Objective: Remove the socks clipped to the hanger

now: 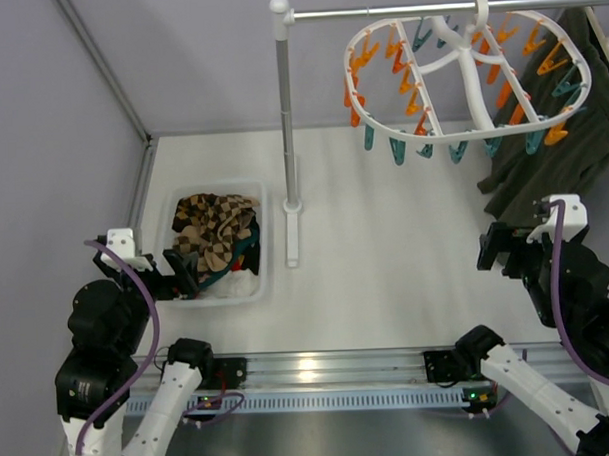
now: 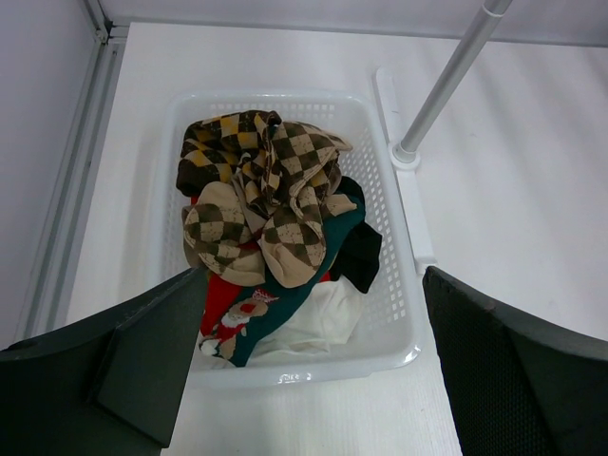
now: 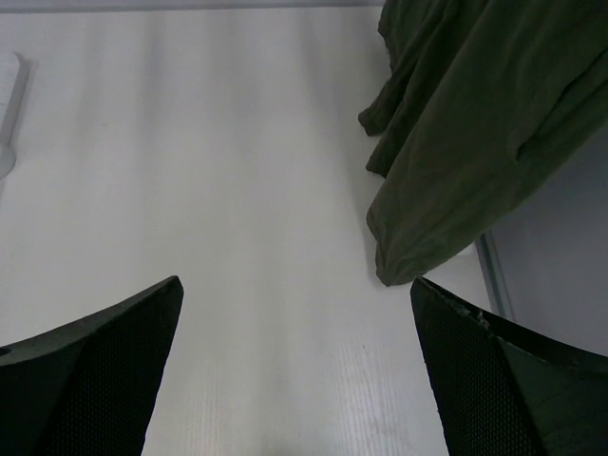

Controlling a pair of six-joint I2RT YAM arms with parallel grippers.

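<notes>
Socks [image 2: 261, 190] lie piled in the basket [image 2: 285, 98]. The clips [image 1: 397, 150] on the hanger [image 1: 471, 72] hold nothing, so the job is still to do. Left gripper [image 2: 315, 275] hangs wide open over the pile, empty. Right gripper [image 3: 296, 281] is open and empty too.

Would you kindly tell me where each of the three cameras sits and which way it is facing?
Top external: above and behind the robot, facing down onto hanger, table and basket; left pincer and right pincer show, both open.
Left wrist: on the left arm, facing down into the basket of socks; own fingers at bottom corners.
Right wrist: on the right arm, facing down at table and green garment; own fingers at bottom corners.
Shared: top and left wrist see basket, socks, pole rack.
</notes>
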